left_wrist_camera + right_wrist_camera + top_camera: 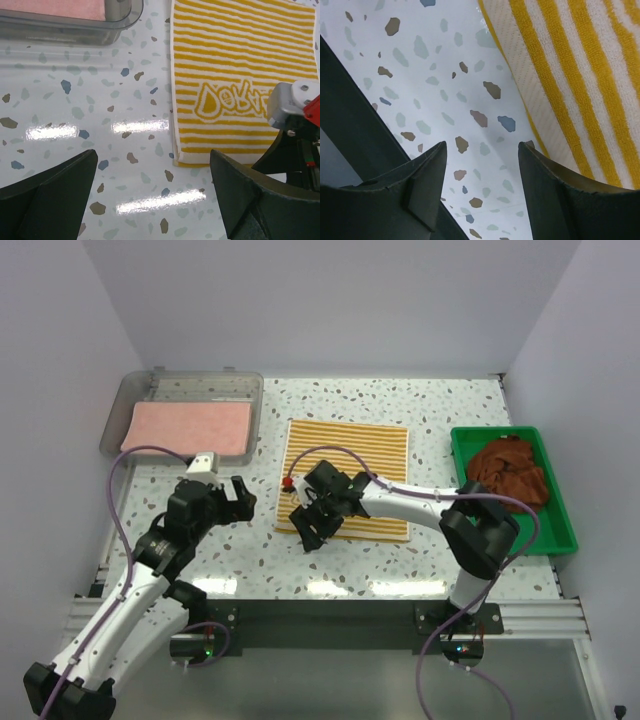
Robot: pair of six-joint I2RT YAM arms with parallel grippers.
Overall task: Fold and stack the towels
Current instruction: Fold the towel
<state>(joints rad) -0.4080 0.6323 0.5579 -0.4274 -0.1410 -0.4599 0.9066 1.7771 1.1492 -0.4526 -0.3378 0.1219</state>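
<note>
My right claw [481, 150] hangs spread and empty at the striped towel's [580, 75] near-left corner, placed to pinch it for folding.

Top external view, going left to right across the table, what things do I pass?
The clear grey bin holding the salmon-pink towel → yellow-and-white striped towel lying flat → green tray holding the crumpled rust-brown towels.

The worktop [75, 100] is gleaming glossy and smooth, throwing back glare ahead of the left end effector [152, 200]; beside the right end effector [481, 152], the striped towel [580, 75] is showing matt, looped cloth.
</note>
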